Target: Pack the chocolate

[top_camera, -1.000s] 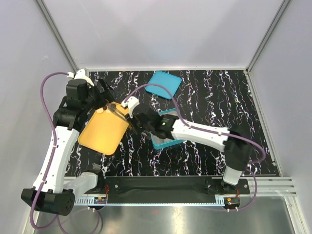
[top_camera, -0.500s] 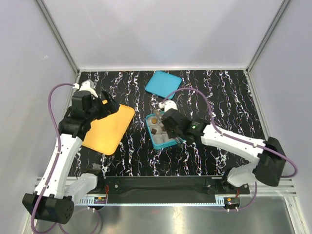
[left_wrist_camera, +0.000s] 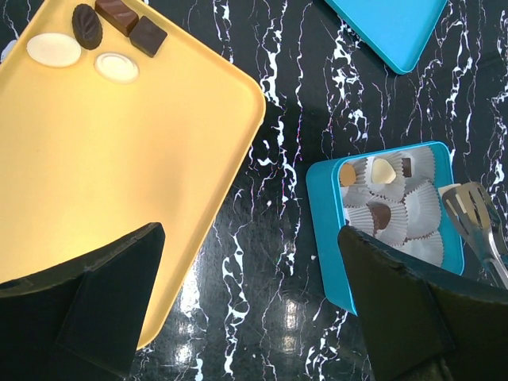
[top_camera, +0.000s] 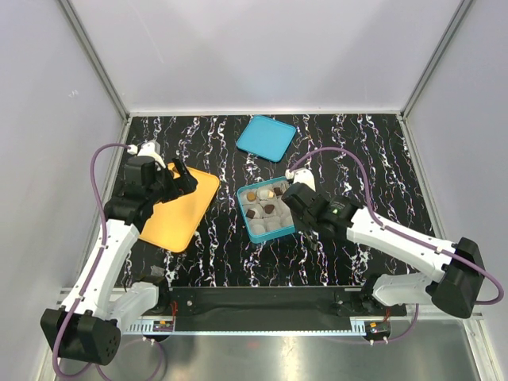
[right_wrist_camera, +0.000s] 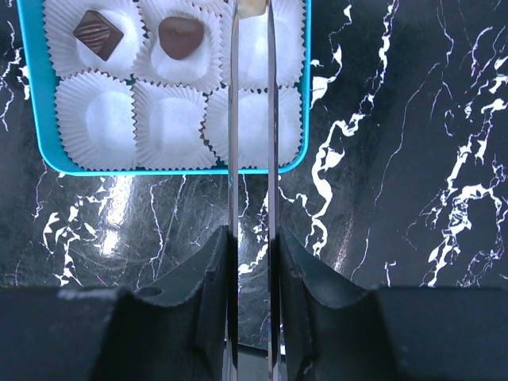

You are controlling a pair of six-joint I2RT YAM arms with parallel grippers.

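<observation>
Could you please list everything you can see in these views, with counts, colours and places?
table: one, black with white veining, under everything.
tray: one, yellow-orange, left side of the table.
chocolate on tray: five pieces, two white and three dark, at one end of the tray.
box: one, blue, open, centre of the table.
paper cups: apparently nine, white, lining the box.
chocolate in box: about five pieces, dark, brown, tan and cream, in the cups.
lid: one, blue, on the table beyond the box.
tongs: one pair, metal, reaching over the box.
left end effector: one, black, open, over the tray.
right end effector: one, black, shut on the tongs, beside the box.
</observation>
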